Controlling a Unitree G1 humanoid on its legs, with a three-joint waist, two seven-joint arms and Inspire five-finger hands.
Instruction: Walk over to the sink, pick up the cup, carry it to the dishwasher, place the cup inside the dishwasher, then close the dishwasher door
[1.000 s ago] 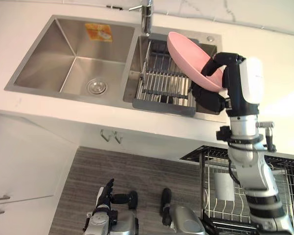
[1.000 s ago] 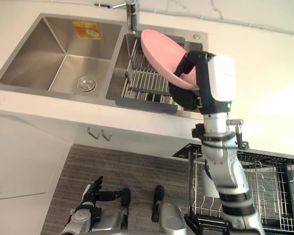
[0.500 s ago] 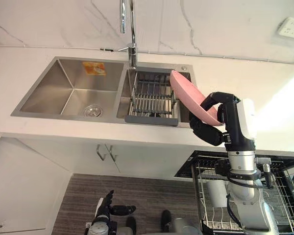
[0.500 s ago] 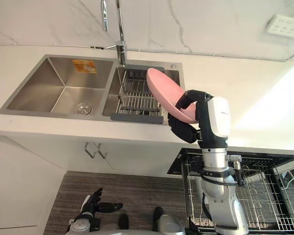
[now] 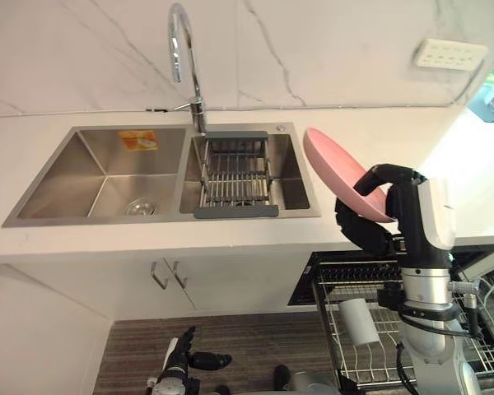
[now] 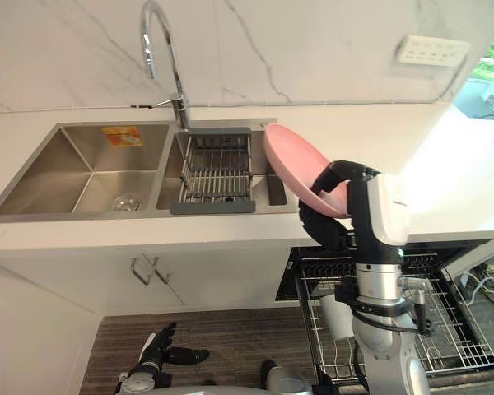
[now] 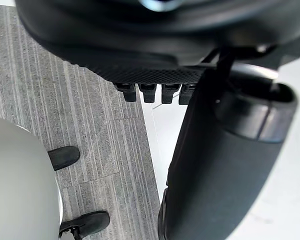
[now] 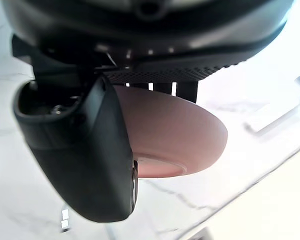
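Right wrist view: right hand (image 8: 85,150) is clamped on a pink bowl (image 8: 175,135), not a cup. The thumb lies across the underside by the foot ring and the fingers (image 8: 155,86) hook over the rim onto the inner face, so it is a rim pinch. The bowl's body runs out past the fingertips, away from the palm; only its near edge sits between thumb and fingers.

Head views agree. The bowl (image 5: 333,164) is tilted steeply, more on edge than flat, with its inner face turned away from the sink (image 5: 90,173) and its low rim in the hand (image 5: 362,234). It is in the air, clear of the counter, and apart from the drainer basket (image 5: 235,177).

Key relation for the next step, as I judge it: the dishwasher rack (image 5: 477,346) is pulled out below the fingers, on the wrist side, while the bowl sticks up and away from them. The hand needs to come down and tip the bowl's free edge toward the rack wires. The tilt suits a slot.

A pale upright thing in the rack under the hand is possibly a white cup (image 5: 358,321), too small to be sure. Risk of a knock there.

Left hand (image 5: 181,355) hangs low near the floor, fingers straight, holding nothing, well apart from bowl and rack. The right hand is by far the nearer one. Door closing not yet begun.
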